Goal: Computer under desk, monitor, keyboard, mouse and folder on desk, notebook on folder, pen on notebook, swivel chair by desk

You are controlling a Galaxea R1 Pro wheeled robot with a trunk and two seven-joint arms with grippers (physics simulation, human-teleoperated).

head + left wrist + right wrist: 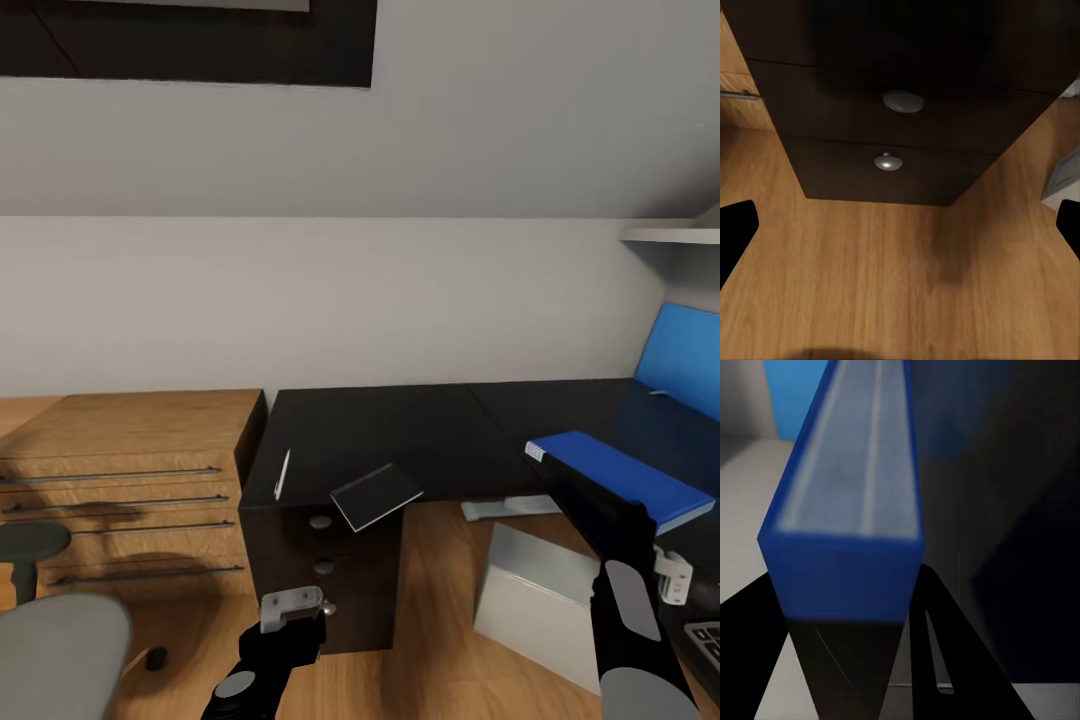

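Note:
The bright blue folder [618,472] hovers just over the front edge of the black desk [420,425], and my right gripper [588,505] is shut on its near side. In the right wrist view the folder [847,502] runs away from between my black fingers [945,660]. The black notebook [375,495] lies tilted, overhanging the desk's front edge, with the white pen [283,473] to its left. My left gripper [293,608] is open, low in front of the dark drawer pedestal [892,120]. The light grey computer [540,595] stands on the floor under the desk. A corner of the keyboard [706,640] shows at lower right.
A light wood cabinet [130,480] with bar handles stands left of the desk. The grey swivel chair [60,640] is at lower left. A blue upright panel [690,360] stands at the desk's far right, under a white shelf [670,235].

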